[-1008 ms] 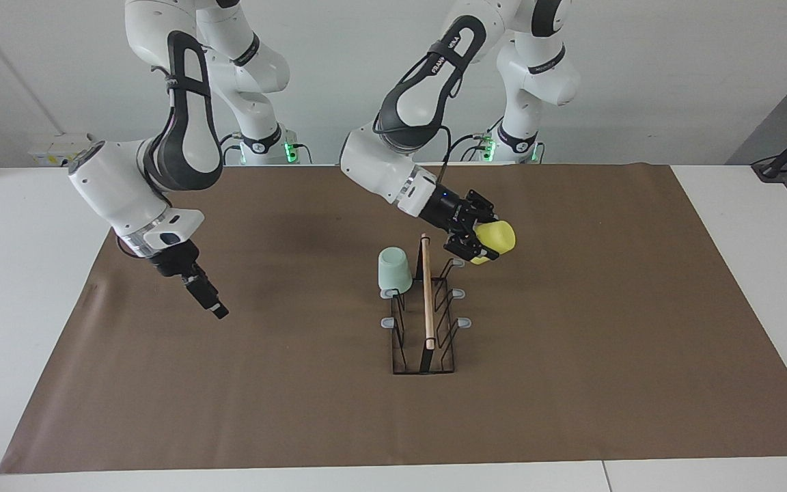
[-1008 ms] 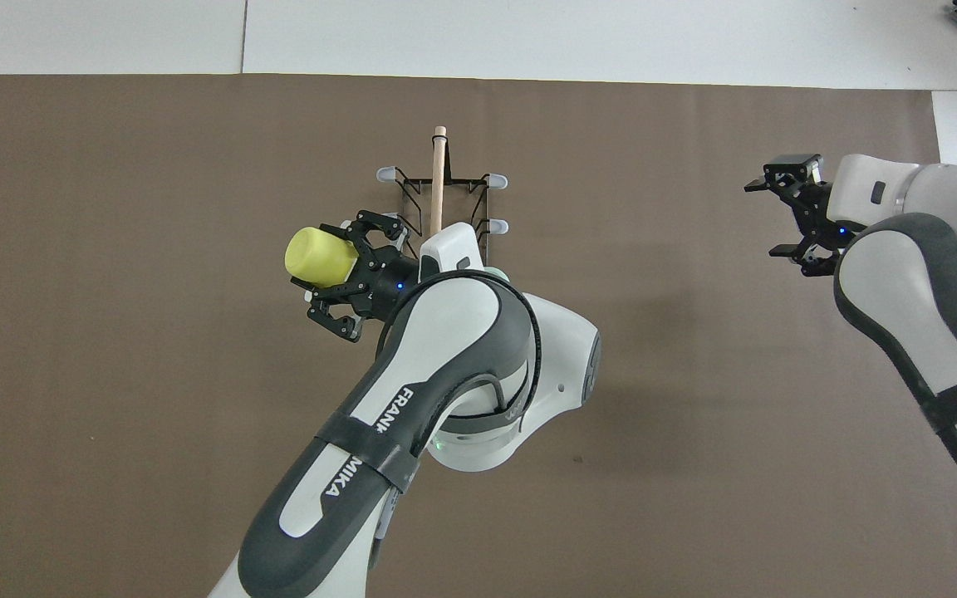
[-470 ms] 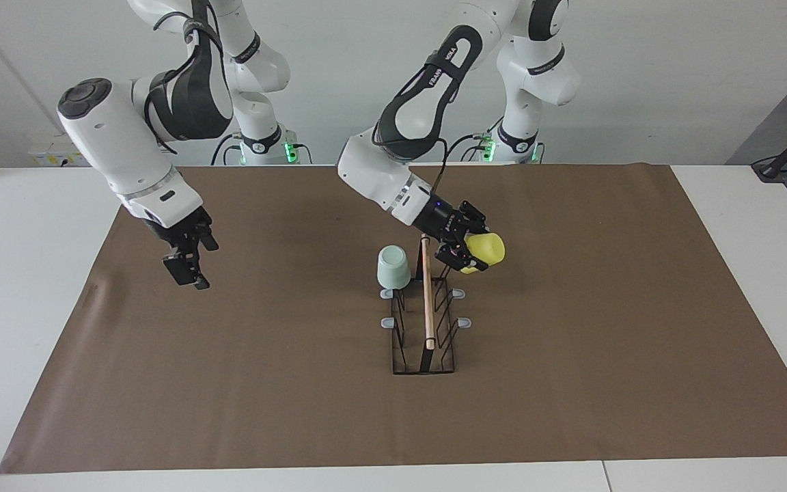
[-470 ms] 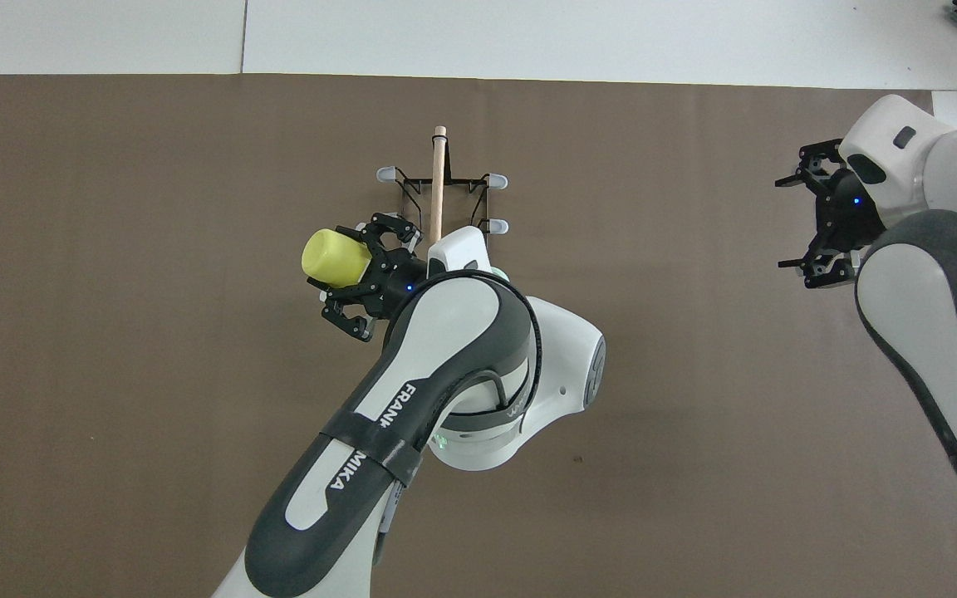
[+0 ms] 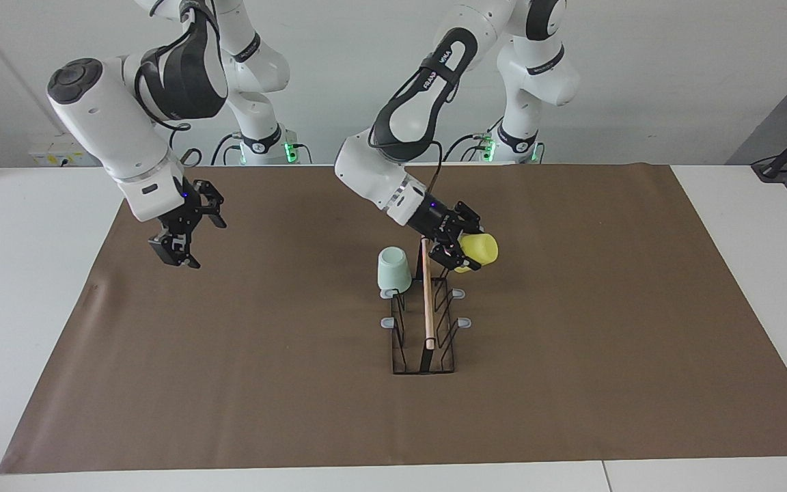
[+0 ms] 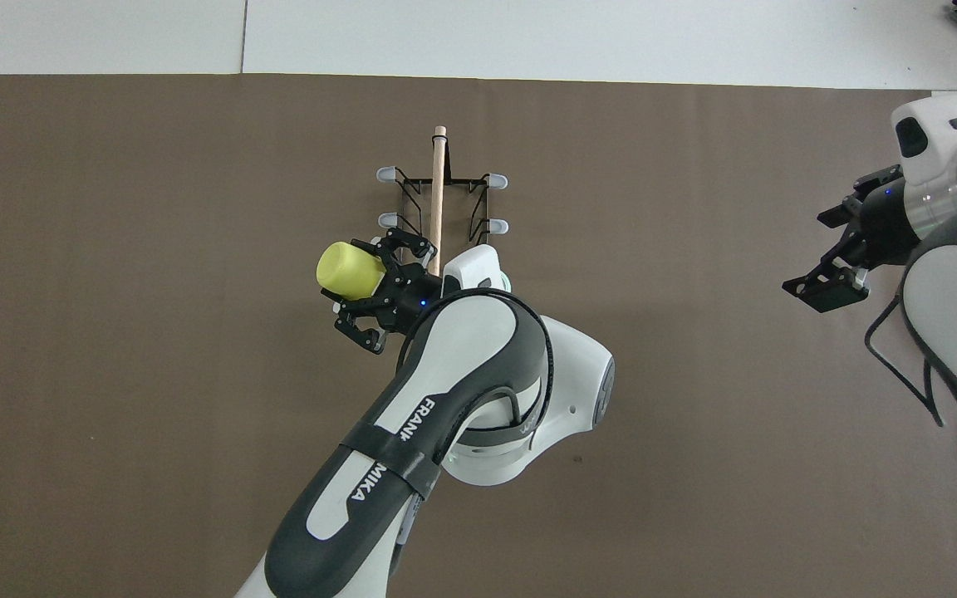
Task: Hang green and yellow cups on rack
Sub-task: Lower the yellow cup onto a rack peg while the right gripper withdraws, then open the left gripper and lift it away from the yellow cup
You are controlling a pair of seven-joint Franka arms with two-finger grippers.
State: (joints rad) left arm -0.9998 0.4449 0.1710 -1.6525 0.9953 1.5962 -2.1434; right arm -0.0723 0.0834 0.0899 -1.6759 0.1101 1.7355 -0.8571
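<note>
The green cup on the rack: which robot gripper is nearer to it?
The left. The left gripper, holding the yellow cup, hangs over the rack beside the green cup. The right gripper hangs over the mat toward the right arm's end, well away.

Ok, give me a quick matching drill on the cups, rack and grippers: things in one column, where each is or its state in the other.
Things:
1. green cup
2. yellow cup
3. right gripper
4. rack

States:
A. held in the left gripper, over the rack
B. open, over the mat
C. upside down on a prong
D. standing on the mat, wooden rod on top

Pairs: 1-C, 2-A, 3-B, 4-D
</note>
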